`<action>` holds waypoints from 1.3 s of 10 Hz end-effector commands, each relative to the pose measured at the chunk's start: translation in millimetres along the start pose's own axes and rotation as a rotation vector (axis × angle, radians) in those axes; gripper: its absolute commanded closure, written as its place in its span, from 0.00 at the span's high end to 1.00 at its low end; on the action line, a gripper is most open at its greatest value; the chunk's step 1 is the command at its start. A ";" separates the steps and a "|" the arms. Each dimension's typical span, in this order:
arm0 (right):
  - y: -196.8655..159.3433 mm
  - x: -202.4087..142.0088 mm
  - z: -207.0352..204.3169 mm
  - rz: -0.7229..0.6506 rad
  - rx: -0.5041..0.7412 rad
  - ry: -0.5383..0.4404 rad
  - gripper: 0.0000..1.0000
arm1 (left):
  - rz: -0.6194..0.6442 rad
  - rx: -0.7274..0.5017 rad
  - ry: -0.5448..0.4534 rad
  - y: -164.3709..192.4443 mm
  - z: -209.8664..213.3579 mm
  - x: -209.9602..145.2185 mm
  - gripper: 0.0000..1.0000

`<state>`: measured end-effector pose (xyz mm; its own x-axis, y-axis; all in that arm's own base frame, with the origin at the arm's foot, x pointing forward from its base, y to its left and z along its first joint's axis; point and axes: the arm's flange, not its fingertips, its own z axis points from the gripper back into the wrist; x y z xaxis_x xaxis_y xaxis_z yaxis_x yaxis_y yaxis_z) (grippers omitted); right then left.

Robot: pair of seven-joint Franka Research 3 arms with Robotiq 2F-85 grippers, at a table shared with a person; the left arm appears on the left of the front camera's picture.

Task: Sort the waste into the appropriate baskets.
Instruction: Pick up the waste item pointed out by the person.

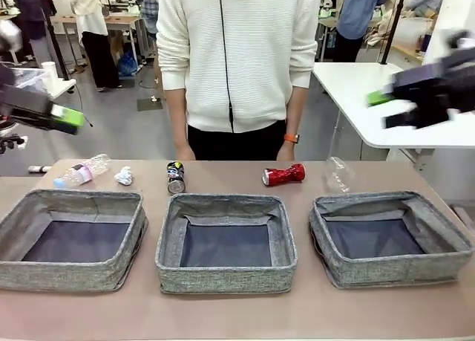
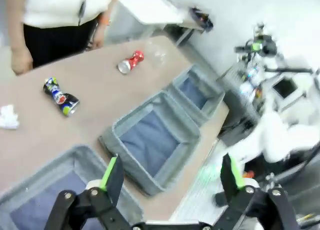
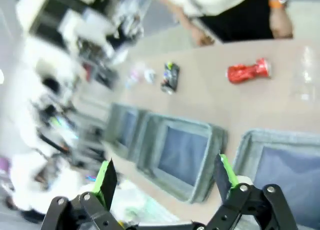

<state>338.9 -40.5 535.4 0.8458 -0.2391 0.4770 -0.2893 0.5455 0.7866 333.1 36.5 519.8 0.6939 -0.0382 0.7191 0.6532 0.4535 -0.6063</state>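
Along table's (image 1: pixel 223 315) near side, 3 baskets (image 1: pixel 223 275) show dark bottoms; waste (image 1: pixel 283 175) lies behind them; left fingers (image 2: pixel 108 172), right fingers (image 3: pixel 226 172) apart.

You are working in a shared lab hall: people (image 1: pixel 90 29) are standing by a wooden counter (image 1: pixel 122 19) in the upper left, a white counter (image 1: pixel 393 111) is filling the upper right, and bare grey floor (image 1: pixel 111 133) is stretching between.

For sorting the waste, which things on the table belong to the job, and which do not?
Job: pink-labelled clear bottle; white paper wad; dark printed can; crushed red can; clear plastic bottle; grey woven baskets left, middle, right.
Idle: small pen-like object at table's left edge; white side table behind.
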 end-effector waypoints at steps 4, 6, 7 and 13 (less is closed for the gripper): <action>-113.2 -19.6 87.8 -0.265 0.170 -0.183 1.00 | 0.211 -0.006 -0.161 47.2 66.8 -34.3 1.00; -113.2 -19.6 87.8 -0.265 0.170 -0.183 1.00 | 0.211 -0.006 -0.161 47.2 66.8 -34.3 1.00; -113.2 -19.6 87.8 -0.265 0.170 -0.183 1.00 | 0.211 -0.006 -0.161 47.2 66.8 -34.3 1.00; -113.2 -19.6 87.8 -0.265 0.170 -0.183 1.00 | 0.211 -0.006 -0.161 47.2 66.8 -34.3 1.00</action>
<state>310.0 -171.1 471.6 0.8195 -0.5054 0.2702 -0.1201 0.3096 0.9433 316.8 120.1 487.2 0.7753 0.2011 0.5987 0.4743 0.4406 -0.7622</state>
